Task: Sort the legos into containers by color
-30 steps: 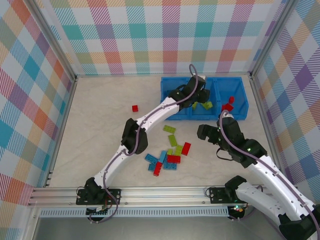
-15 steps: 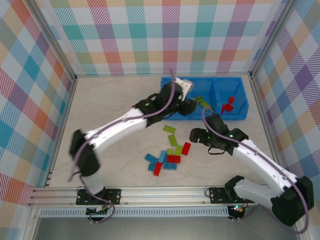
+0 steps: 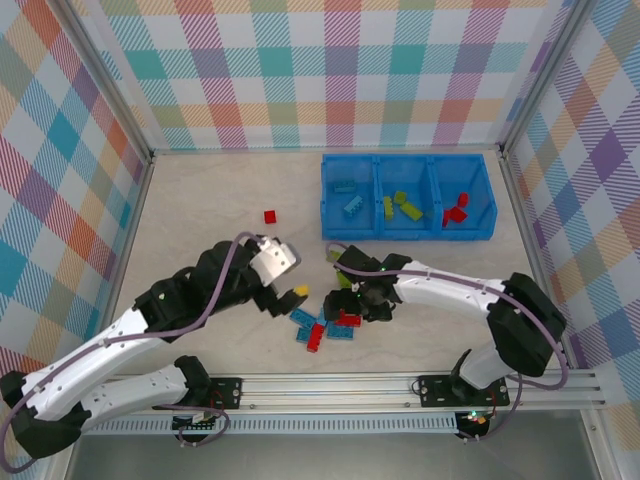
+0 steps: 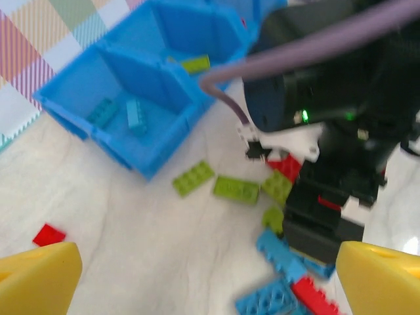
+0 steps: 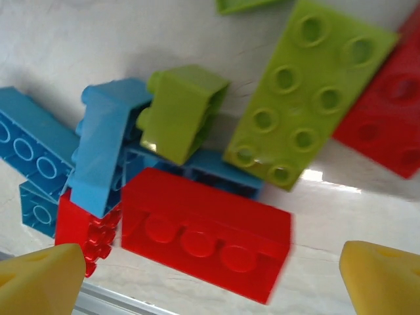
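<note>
Left pincer [image 4: 210, 282] apart, empty, just left of the lego pile [image 3: 335, 318] on the surface [image 3: 200, 230]. Right pincer [image 5: 210, 279] also apart, low over the pile's red oblong brick [image 5: 203, 236]. Bin [image 3: 405, 233] at the back: blue bricks [image 3: 350, 200] in the left compartment, green bricks [image 3: 400, 206] middle, red bricks [image 3: 456, 210] right; 1 lone red brick [image 3: 270, 216] sits well apart.
</note>
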Controlling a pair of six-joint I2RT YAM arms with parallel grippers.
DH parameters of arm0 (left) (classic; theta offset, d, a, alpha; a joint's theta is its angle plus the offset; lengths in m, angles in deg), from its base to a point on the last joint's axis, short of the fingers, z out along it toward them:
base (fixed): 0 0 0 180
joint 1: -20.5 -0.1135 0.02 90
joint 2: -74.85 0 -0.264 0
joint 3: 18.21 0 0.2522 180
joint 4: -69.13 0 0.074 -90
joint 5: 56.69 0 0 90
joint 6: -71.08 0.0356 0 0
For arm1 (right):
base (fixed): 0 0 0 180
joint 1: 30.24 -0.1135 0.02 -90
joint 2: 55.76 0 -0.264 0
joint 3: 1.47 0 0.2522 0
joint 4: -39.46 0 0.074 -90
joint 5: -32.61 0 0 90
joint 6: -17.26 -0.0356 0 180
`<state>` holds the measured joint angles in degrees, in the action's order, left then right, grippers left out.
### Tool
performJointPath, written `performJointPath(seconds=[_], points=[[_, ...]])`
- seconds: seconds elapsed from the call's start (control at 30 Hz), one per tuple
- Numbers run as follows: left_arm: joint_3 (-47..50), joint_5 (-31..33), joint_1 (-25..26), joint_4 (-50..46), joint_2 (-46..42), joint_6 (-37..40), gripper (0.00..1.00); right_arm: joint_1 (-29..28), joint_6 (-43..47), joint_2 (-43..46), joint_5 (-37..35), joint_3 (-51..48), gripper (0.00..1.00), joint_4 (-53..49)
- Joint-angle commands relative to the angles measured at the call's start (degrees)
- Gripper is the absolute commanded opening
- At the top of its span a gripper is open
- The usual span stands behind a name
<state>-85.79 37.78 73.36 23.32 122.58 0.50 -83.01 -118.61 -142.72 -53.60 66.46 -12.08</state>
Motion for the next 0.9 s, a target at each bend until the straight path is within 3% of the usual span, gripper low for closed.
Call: performJointPath(seconds=[0.0,0.23,0.4,0.7,0.87], points=[[3.17,-1.28,0.66,-5.90,-3.57,7.92,1.00,-1.89,-3.02,-3.48,-0.57,3.41,0.99,-1.43],[8.12,0.14,0.66,-6.17,-2.55,12.11,1.00,-4.19,-4.03,-10.50,-7.04,8.37,0.89,-6.10],[8.20,-0.74,0.66,-6.17,-1.41,12.11,1.00,-4.45,-4.84,-11.12,-8.84,8.06,0.74,-6.30],[9.50,-0.14,0.58,-4.21,-4.73,12.21,1.00,-4.44,-5.90,-4.42,-9.36,4.69,0.61,-4.85],[9.63,-0.22,0.60,-3.16,-6.47,11.92,1.00,-2.46,-4.65,3.58,-15.02,4.41,0.57,-5.83]])
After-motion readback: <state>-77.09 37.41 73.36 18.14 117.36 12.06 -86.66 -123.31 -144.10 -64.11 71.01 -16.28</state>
